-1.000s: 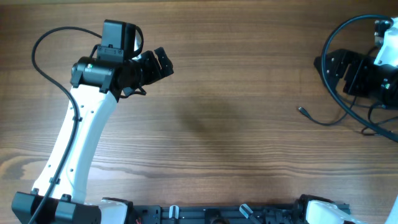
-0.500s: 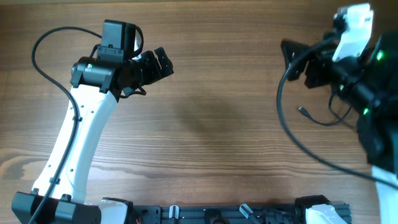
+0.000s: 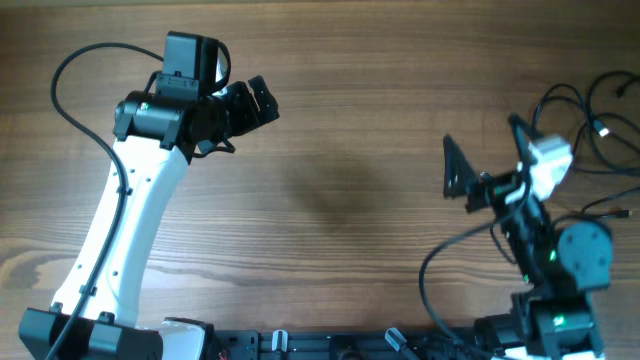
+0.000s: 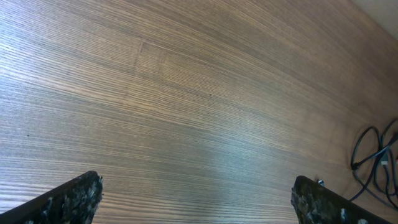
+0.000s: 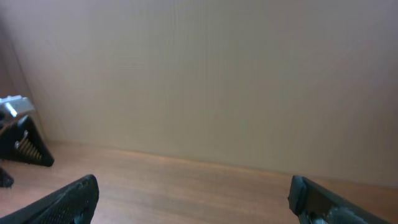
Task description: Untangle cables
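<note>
The left gripper (image 3: 256,100) has its fingers (image 4: 74,200) spread wide with nothing between them but bare wood. In the left wrist view the cables (image 4: 375,160) show as thin black loops at the frame's edge, at about 3 o'clock from the gap between the fingers and well apart from them.

The right gripper (image 3: 485,148) also stands wide open and empty, both dark fingers (image 5: 68,200) clear of everything. Its wrist camera looks level across the table rather than down, and no cord appears in that view. Seen from overhead, the cables (image 3: 598,128) lie in loose tangled loops at about 2 o'clock from the right gripper, near it but not touching, with a small plug end among the loops. From the left gripper they lie at 3 o'clock, across most of the table.

The table (image 3: 380,120) is brown wood with a fine straight grain. Beyond its far edge, the right wrist view shows a plain beige wall (image 5: 217,74). At 9 o'clock in that view sits a black wedge-shaped piece with a silver top (image 5: 25,143); what it is cannot be told.
</note>
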`<state>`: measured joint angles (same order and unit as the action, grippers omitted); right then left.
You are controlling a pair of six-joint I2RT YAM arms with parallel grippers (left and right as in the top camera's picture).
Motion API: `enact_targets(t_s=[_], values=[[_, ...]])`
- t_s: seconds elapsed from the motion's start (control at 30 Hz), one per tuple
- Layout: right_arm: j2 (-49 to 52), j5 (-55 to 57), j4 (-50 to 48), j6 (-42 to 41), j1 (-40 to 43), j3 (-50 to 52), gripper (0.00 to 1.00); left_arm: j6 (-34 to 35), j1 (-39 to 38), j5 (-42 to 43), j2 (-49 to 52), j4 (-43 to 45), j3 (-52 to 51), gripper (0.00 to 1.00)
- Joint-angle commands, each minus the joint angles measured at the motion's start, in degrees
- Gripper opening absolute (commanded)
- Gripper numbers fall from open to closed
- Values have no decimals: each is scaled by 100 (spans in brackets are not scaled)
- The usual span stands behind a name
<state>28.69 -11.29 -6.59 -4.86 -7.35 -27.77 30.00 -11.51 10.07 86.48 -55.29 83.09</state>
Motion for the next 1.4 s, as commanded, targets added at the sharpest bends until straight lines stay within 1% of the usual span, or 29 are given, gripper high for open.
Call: enact_targets(t_s=[0.0, 0.07, 0.2, 0.5, 0.67, 0.73, 1.37], values=[[-892, 173, -341, 37, -31, 887, 100, -111, 17, -76, 59, 13, 50, 100], [-1333, 240, -452, 35, -31, 1327, 100, -111, 17, -76, 59, 13, 50, 100], [-1884, 258, -636, 35, -31, 1965, 100, -111, 17, -76, 59, 13, 50, 100], [-2603, 256, -568, 24, -68, 2758, 100, -111, 17, -76, 59, 13, 50, 100], [-2852, 236, 645, -70, -68, 2747, 100, -111, 17, -76, 59, 13, 50, 100], [-2850, 229, 605, -173, -68, 2745, 100, -111, 17, -74, 59, 13, 50, 100], [-2815, 236, 601, -153, -66, 2745, 100, -114, 17, -76, 59, 11, 50, 100]])
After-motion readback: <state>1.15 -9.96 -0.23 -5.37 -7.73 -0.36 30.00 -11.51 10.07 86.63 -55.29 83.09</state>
